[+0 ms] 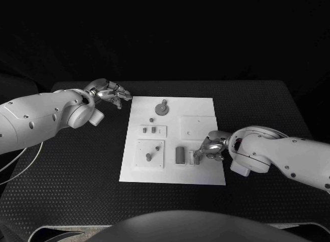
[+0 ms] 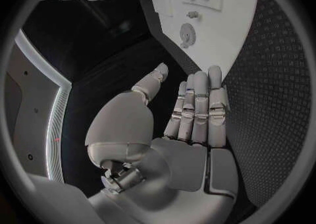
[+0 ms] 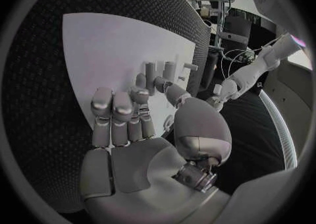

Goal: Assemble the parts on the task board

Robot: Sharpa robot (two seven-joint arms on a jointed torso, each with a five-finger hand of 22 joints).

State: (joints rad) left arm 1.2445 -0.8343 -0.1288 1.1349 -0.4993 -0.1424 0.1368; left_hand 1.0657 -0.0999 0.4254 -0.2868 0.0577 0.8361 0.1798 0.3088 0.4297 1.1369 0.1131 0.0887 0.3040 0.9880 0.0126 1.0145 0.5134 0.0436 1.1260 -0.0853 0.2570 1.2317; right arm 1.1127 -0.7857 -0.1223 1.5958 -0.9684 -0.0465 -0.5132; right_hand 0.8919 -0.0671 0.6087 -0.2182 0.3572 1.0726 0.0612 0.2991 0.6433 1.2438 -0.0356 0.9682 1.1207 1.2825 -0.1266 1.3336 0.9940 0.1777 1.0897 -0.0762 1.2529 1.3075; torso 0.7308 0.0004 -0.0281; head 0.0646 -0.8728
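Task board point(image 1: 197, 108) flat at centre of black counter point(image 1: 77, 166), long side running away from the robot. Grey parts on it: round disc part point(image 1: 162, 108) near the far edge, dark upright block point(image 1: 180, 155) toward the near right, small pegs point(image 1: 151, 131) in the left-middle plate, two more pegs point(image 1: 149, 157) in the near-left plate.

Left arm point(image 1: 34, 121) in from the left, elbow bent, forearm angled toward the board's far-left corner. Left hand point(image 1: 109, 93) hovering over bare counter just beside that corner, off the board. Left wrist view: left hand point(image 2: 191, 113) flat, palm open, fingers point(image 2: 200, 95) extended side by side, thumb set off to one side; nothing held. Disc part point(image 2: 187, 34) well beyond the fingertips, on the task board point(image 2: 224, 39).

Right arm point(image 1: 295, 156) in from the right, wrist turned inward over the board's near-right edge. Right hand point(image 1: 210, 147) low over the board, just beside the dark upright block; contact with the block not clear from the head view. Right wrist view: right hand point(image 3: 141, 129) with fingers point(image 3: 113, 105) lightly curled and apart, thumb reaching toward small upright parts point(image 3: 161, 70) on the task board point(image 3: 112, 50); a small grey block clamped between thumb and index finger.
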